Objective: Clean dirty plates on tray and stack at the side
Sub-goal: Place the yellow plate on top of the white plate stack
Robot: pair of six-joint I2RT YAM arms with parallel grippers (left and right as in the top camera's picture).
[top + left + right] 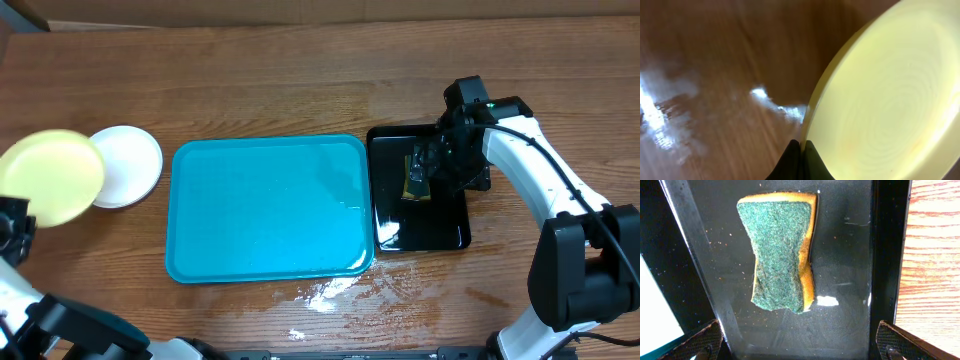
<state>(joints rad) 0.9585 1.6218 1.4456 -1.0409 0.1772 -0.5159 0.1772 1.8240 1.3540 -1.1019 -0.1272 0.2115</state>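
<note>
The left gripper (pixel 801 157) pinches the rim of the yellow plate (pixel 890 95), which overlaps the left edge of the white plate (pixel 130 165), left of the blue tray (pixel 265 205). The right gripper (pixel 802 347) hangs spread above the sponge (pixel 782 252) lying in the black tray (pixel 445 225), just right of the blue tray.

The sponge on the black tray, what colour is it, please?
The sponge is dark green on top, yellow underneath; the right wrist view shows it best.
</note>
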